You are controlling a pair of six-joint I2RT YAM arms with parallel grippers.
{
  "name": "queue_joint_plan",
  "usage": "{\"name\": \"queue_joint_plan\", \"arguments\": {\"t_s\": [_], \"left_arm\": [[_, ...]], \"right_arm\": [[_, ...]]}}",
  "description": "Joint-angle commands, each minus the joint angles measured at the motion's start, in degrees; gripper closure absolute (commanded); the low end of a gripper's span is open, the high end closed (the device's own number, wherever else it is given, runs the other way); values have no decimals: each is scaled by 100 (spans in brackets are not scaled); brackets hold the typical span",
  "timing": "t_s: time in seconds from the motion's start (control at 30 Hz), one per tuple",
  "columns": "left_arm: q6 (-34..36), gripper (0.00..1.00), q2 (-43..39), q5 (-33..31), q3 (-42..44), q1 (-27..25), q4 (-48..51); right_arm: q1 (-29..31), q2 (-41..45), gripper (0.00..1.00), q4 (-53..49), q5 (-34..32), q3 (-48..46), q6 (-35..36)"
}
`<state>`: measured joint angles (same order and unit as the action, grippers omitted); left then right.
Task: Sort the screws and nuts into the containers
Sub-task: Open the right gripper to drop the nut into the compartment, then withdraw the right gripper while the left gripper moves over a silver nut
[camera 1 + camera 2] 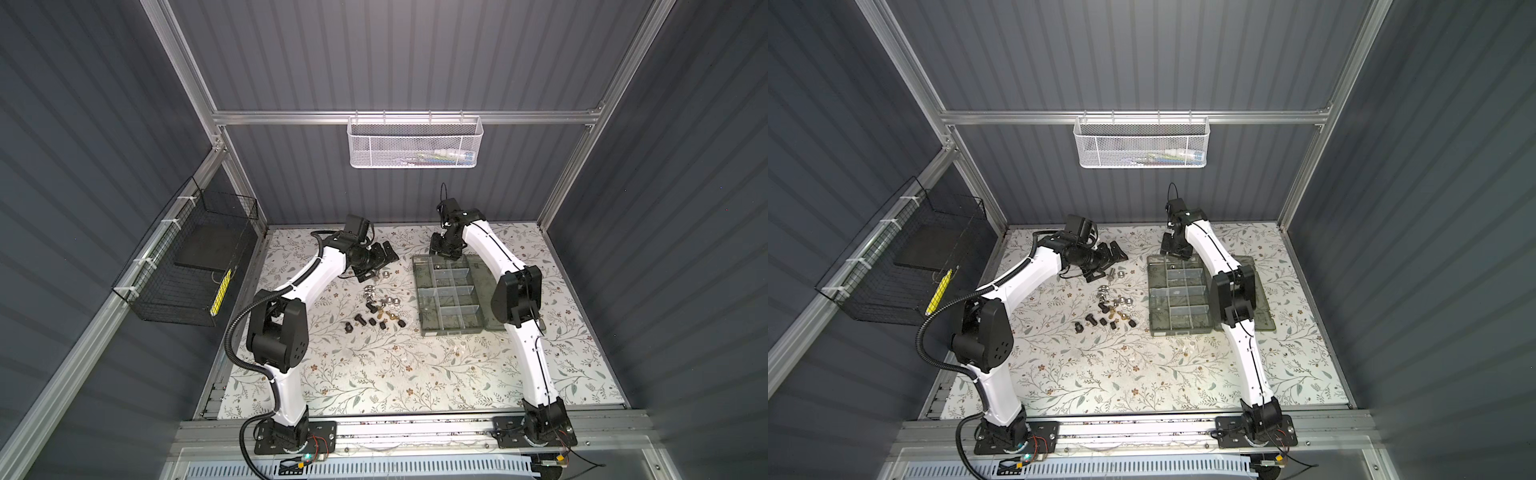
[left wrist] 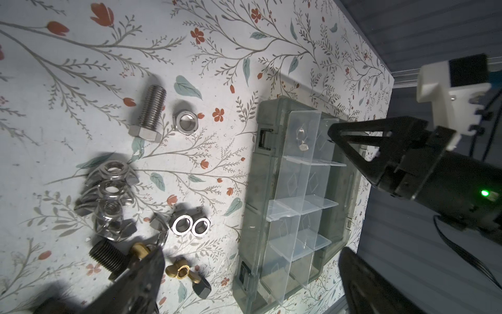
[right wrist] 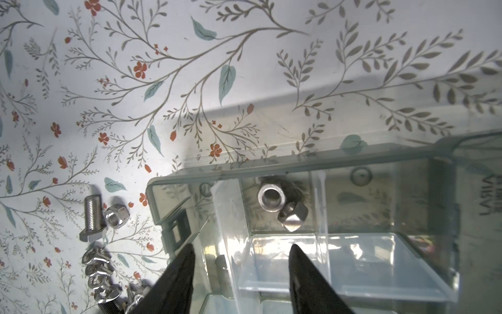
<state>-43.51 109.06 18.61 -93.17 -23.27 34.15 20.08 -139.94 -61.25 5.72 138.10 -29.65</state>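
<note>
R gripper [image 3: 241, 246], fingers apart & empty, over back middle compartment [image 3: 254, 220] of organiser box [image 3: 298, 162] holding two silver nuts [image 3: 271, 199]: drop-off pose. L gripper [image 1: 376, 262], wide open, hovers beside box over loose screws and nuts [image 1: 374, 307], prob. next pick.

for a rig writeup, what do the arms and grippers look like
Both arms have white shells with black joints. The left arm carries a ribbed black conduit; the right arm has a thin black cable. The left gripper and right gripper are black with tapered, pointed fingers; a green light glows behind the right one.
</note>
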Motion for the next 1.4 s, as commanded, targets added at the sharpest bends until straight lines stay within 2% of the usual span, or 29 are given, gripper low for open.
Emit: {"name": "queue_joint_plan", "arguments": {"t_s": [0.0, 0.27, 0.47, 0.63, 0.87, 1.03, 1.23, 1.37], "left_arm": [[375, 0, 243, -212, -432, 15, 496], [1225, 0, 905, -771, -1429, 15, 1247], [1872, 0, 1555, -1103, -2204, 7, 1476], [2379, 2, 2018, -1357, -2508, 6, 1274], [2388, 12, 2394, -1163, -2608, -139, 674], [2513, 15, 2789, -1425, -2999, -473, 815], [2634, 24, 2907, -1801, -2852, -574, 790], [2684, 25, 2859, -1930, -2654, -569, 825]], "right_arm": [[-4, 686, 40, 50, 139, -239, -195], [29, 1654, 26, 412, 340, -1190, -365], [92, 2617, 1, 1017, 494, -2423, -367], [117, 3319, 1, 1335, 622, -3337, -245], [145, 3926, 1, 1594, 824, -4287, -152], [151, 4057, 1, 1347, 841, -4417, 108], [155, 4023, 1, 1362, 972, -4520, 122], [194, 3974, 1, 1342, 992, -4465, 185]]}}
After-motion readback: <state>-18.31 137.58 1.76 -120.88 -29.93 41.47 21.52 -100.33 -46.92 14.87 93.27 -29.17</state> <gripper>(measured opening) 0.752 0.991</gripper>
